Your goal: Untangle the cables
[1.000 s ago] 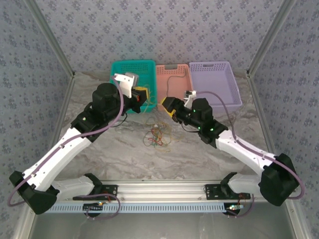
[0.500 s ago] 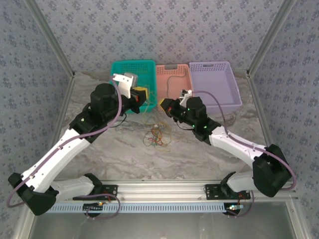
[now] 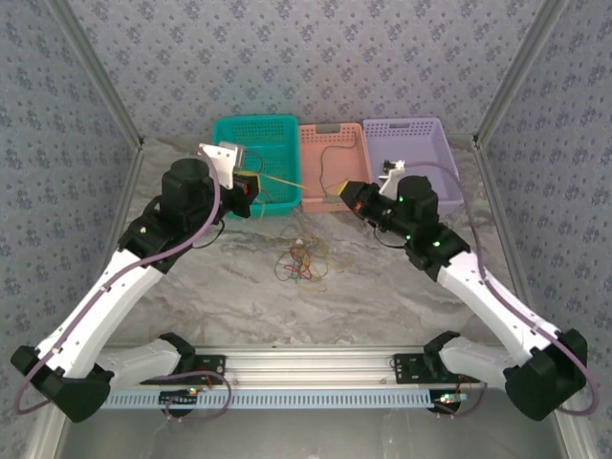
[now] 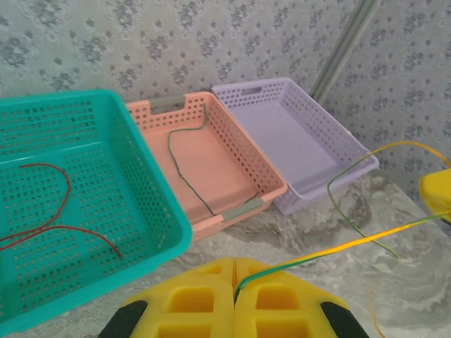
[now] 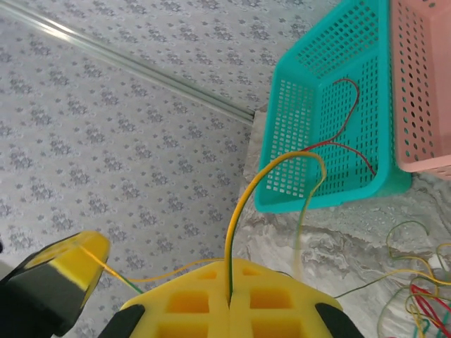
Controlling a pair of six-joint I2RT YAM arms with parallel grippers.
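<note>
A yellow-green cable (image 3: 290,181) is stretched between my two grippers above the baskets' front edges. My left gripper (image 3: 251,184) is shut on one end; in the left wrist view the cable (image 4: 338,248) leaves the closed yellow pads (image 4: 204,296) to the right. My right gripper (image 3: 348,194) is shut on the other end, and the cable (image 5: 243,204) arches up out of its pads (image 5: 275,303). A tangle of red, yellow and green cables (image 3: 303,260) lies on the table between the arms. A red cable (image 4: 49,211) lies in the teal basket. A dark one (image 4: 184,169) lies in the pink basket.
Three baskets stand side by side at the back: teal (image 3: 229,129), pink (image 3: 330,127) and purple (image 3: 411,122). Patterned walls and metal posts close off the back and sides. A metal rail (image 3: 306,363) runs along the near edge.
The right gripper has shut on the yellow-green cable and drawn back to the right, toward the purple basket. The left arm has shifted left, so the cable now spans between them.
</note>
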